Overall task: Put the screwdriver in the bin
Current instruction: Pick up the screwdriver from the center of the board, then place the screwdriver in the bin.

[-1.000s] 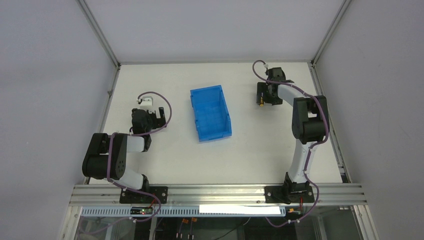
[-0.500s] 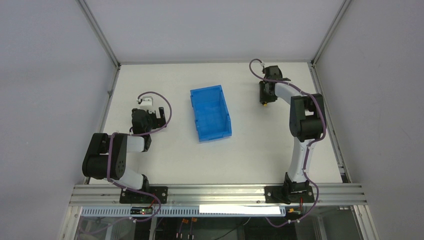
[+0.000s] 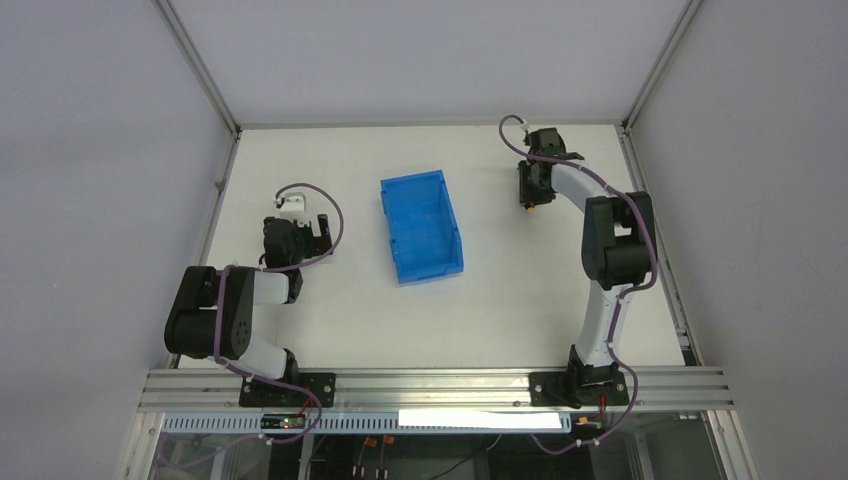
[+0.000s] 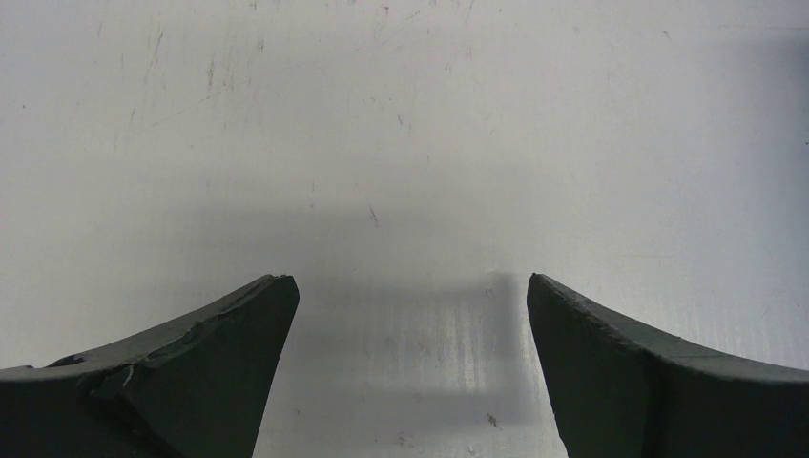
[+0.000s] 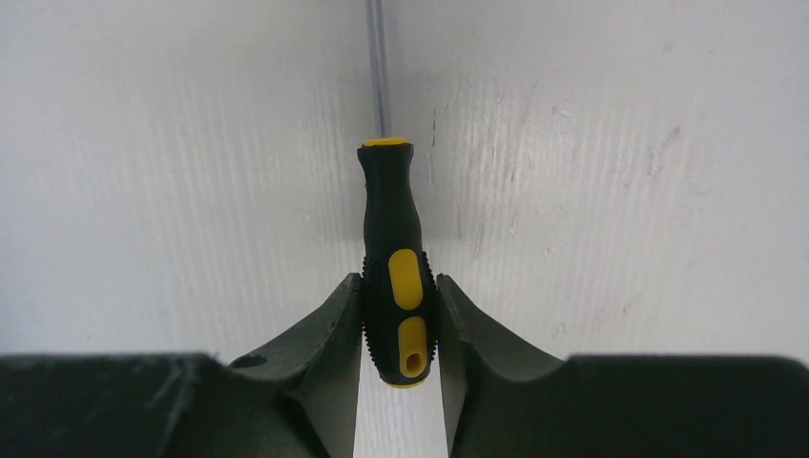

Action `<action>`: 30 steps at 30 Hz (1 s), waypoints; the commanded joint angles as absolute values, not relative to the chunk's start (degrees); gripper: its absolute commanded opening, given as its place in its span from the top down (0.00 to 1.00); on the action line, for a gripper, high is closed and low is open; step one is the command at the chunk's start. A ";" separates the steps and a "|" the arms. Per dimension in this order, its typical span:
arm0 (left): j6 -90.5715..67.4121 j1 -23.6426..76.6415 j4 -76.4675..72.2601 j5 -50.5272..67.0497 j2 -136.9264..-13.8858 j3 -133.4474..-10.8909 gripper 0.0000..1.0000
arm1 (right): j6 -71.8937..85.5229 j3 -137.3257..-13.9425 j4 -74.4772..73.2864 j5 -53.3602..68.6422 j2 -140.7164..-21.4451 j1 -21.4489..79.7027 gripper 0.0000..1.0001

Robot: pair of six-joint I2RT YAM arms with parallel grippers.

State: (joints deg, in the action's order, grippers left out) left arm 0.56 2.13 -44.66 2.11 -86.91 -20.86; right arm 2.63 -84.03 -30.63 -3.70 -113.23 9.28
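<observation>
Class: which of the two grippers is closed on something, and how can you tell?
The right gripper: its jaws pinch the yellow-and-black handle of the screwdriver. The left gripper stands open, holding nothing.

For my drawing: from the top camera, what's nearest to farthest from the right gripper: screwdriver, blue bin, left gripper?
1. screwdriver, clamped in the right gripper itself.
2. blue bin, mid-table, to its left.
3. left gripper, far left side.

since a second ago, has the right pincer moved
Yes, slightly: the right pincer has edged toward the far edge of the table, and its jaws have shut on the screwdriver.
</observation>
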 commanded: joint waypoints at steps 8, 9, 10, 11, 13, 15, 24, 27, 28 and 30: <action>0.09 1.67 -46.41 3.27 -86.35 -21.80 0.00 | 2.31 -93.56 -39.88 -2.96 -94.37 9.66 0.86; 0.12 1.66 -46.41 3.33 -86.29 -21.80 0.00 | 2.24 -94.79 -41.04 -2.84 -93.59 9.67 0.86; 0.13 1.67 -46.41 3.29 -86.31 -21.80 0.00 | 2.16 -96.00 -42.10 -2.75 -92.73 9.66 0.86; 0.15 1.65 -46.47 3.33 -86.31 -21.80 0.00 | 2.11 -97.31 -43.22 -2.65 -92.04 9.67 0.86; 0.12 1.66 -46.41 3.32 -86.33 -21.80 0.00 | 2.15 -100.05 -45.30 -2.43 -90.34 9.67 0.86; 0.09 1.67 -46.41 3.34 -86.35 -21.80 0.00 | 2.28 -101.80 -46.52 -2.23 -89.27 9.65 0.86; 0.13 1.65 -46.42 3.33 -86.33 -21.80 0.00 | 3.10 -106.41 -50.19 -1.83 -85.43 10.24 0.89; 0.10 1.67 -46.41 3.33 -86.33 -21.80 0.00 | 4.30 -106.37 -50.74 -0.97 -84.96 11.11 0.90; 0.16 1.67 -46.41 3.29 -86.32 -21.84 0.00 | 4.64 -106.16 -50.72 -0.82 -84.78 11.61 0.90; 0.15 1.65 -46.41 3.34 -86.31 -21.80 0.00 | 5.46 -105.86 -50.71 -0.74 -84.55 12.81 0.91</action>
State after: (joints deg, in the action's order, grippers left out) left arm 0.58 2.13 -44.66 2.11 -86.91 -20.86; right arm 3.40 -104.25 -50.30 -2.04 -86.91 10.74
